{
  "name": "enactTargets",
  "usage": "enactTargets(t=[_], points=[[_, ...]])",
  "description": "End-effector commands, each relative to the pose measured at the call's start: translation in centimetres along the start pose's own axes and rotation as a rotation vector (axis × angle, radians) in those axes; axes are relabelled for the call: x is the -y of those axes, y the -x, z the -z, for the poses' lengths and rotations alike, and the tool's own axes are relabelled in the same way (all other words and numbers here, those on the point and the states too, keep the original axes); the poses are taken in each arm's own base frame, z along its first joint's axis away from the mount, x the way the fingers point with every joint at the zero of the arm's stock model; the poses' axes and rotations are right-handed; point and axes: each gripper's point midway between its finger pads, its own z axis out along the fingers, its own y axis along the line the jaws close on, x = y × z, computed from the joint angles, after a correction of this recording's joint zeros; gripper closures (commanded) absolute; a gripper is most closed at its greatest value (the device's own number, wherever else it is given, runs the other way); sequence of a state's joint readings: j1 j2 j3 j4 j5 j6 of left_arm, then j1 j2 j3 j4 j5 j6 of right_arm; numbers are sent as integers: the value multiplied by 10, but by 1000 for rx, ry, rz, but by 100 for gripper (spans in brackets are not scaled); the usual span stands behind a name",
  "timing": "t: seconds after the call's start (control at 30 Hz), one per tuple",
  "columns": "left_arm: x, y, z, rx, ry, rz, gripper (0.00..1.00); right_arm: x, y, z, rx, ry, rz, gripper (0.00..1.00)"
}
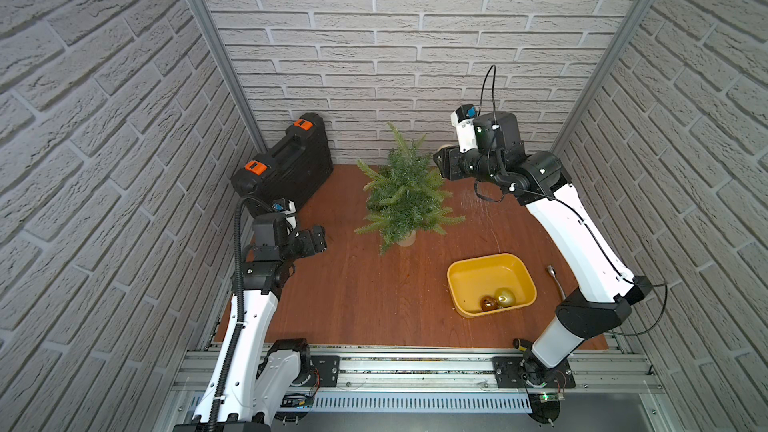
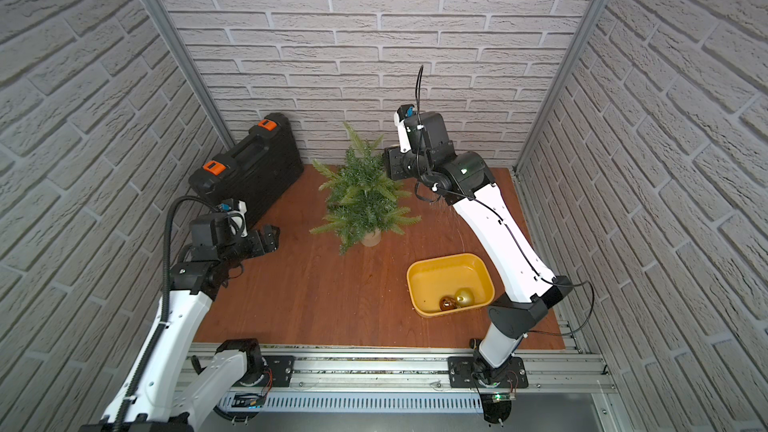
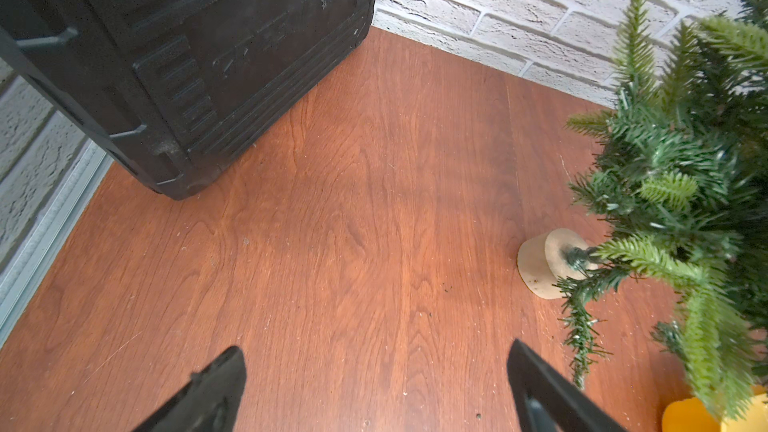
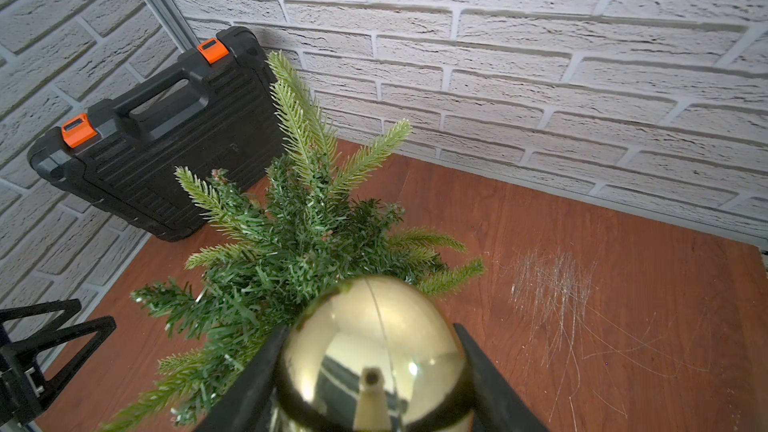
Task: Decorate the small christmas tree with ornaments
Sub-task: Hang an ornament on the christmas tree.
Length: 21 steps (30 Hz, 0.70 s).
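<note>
Gold bauble (image 4: 353, 351) being pinched by right end effector (image 4: 368, 332), beside small christmas tree (image 4: 299, 234), left end effector (image 3: 376, 349) hovering spread

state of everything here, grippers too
small green artificial christmas tree, cream pot: standing, no baubles visible on it
shiny gold round bauble: held beside the tree's upper branches
right gripper: shut on that bauble
left gripper: open, empty
yellow plastic tray: holds a second gold bauble and a bronze-brown bauble
black plastic case, orange latches: closed
</note>
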<state>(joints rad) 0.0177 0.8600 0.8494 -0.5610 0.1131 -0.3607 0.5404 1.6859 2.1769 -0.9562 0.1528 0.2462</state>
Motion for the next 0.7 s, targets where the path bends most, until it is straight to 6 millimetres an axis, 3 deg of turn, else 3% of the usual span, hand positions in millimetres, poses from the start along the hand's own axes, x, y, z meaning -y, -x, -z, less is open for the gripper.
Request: enactTargets(t=[0.0,0.33,0.5,0.67], points=[[-1,5,2,34,-2,-1,2,12,9,4,34,-70,16,48],[-1,5,1,34,0,0,2,33,-18,4,19,-72,-82,47],[-1,5,1,30,1,1,2,37,-27,3,18,-61,-122,33],[-1,5,0,30,1,2,2,43,-27,11,29,-78,-123,28]])
